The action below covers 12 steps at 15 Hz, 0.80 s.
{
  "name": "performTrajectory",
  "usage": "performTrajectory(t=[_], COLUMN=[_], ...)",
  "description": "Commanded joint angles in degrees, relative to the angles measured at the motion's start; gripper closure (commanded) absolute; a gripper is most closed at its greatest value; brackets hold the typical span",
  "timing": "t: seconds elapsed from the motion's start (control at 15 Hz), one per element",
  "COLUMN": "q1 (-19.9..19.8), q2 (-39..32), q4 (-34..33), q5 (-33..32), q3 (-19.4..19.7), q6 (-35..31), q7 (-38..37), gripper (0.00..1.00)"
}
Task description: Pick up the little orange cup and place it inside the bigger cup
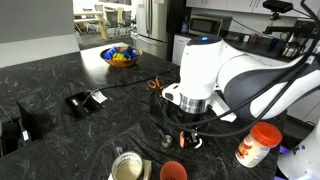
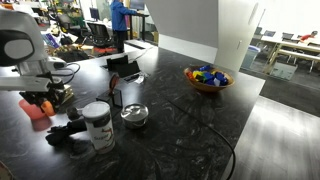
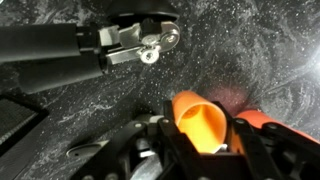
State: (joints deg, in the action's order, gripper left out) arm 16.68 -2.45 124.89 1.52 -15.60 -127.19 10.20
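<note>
In the wrist view my gripper (image 3: pixel 205 140) is shut on the little orange cup (image 3: pixel 200 122). The cup is tilted with its open mouth toward the camera, above the dark marbled counter. In an exterior view the gripper (image 1: pixel 186 135) hangs low over the counter with orange showing between its fingers. The bigger cup (image 1: pixel 173 171), wider and orange-red, stands upright on the counter just in front of the gripper, near the frame's bottom edge. In an exterior view the gripper (image 2: pixel 42 98) is at the far left with orange below it.
A metal cup (image 1: pixel 127 167) stands beside the bigger cup and also shows in an exterior view (image 2: pixel 134 115). A white jar with an orange lid (image 1: pixel 260 143) stands to one side. A bowl of coloured items (image 1: pixel 120 56) sits far back. Black blocks (image 1: pixel 85 101) and cables lie on the counter.
</note>
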Motion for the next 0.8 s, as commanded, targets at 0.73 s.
performTrajectory(t=[0.73], q1=[3.11], q2=[-2.05], q4=[-11.12], q5=[0.49], q3=[-4.0], q6=[1.19], q7=[6.95], gripper=[0.84])
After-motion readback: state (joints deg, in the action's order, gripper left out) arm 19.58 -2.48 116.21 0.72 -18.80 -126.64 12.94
